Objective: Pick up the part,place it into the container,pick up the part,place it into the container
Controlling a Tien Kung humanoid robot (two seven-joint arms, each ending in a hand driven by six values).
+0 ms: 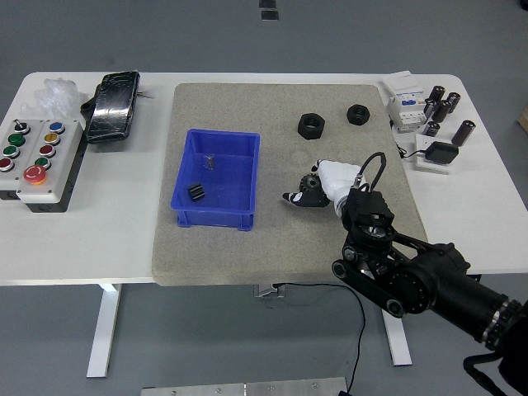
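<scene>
Black toothed gear part (312, 183) sits on the grey felt mat (280, 239), right of the blue plastic container (216, 180), with the fingers of the right robot hand (318, 188) curled around it; whether it is lifted off the mat cannot be told. Another small black gear (195, 192) lies inside the container near its front left corner. Two black hexagonal nuts (311, 126) rest farther back on the mat, which covers the white counter (115, 239).

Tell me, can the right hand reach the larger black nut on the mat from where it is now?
Probably yes. The right hand is low over the mat, just in front of the larger black nut, and the mat between them is bare. The smaller nut sits well aside.
</scene>
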